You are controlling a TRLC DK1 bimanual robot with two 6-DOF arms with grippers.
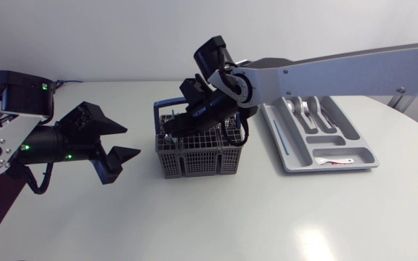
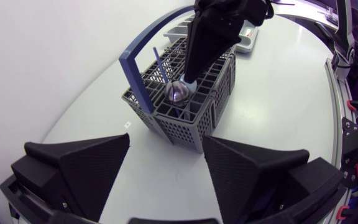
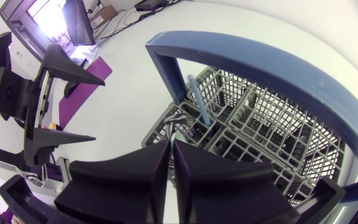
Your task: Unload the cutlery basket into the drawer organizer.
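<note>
A grey cutlery basket (image 1: 198,154) with a blue handle (image 3: 260,62) stands mid-table. My right gripper (image 1: 174,129) reaches down into its left end. Its fingers are pressed together in the right wrist view (image 3: 171,144). In the left wrist view they are at a pale teal piece right beside a metal spoon (image 2: 179,92) standing bowl-up in a compartment. A thin blue stick (image 2: 160,62) leans beside the spoon. The grey drawer organizer (image 1: 296,161) lies to the right of the basket and holds forks and spoons. My left gripper (image 1: 130,141) hovers open just left of the basket, holding nothing.
The organizer's leftmost slot holds a long blue piece (image 1: 279,135), and its front slot a small white and red item (image 1: 334,162). Bare white table lies in front of the basket and organizer.
</note>
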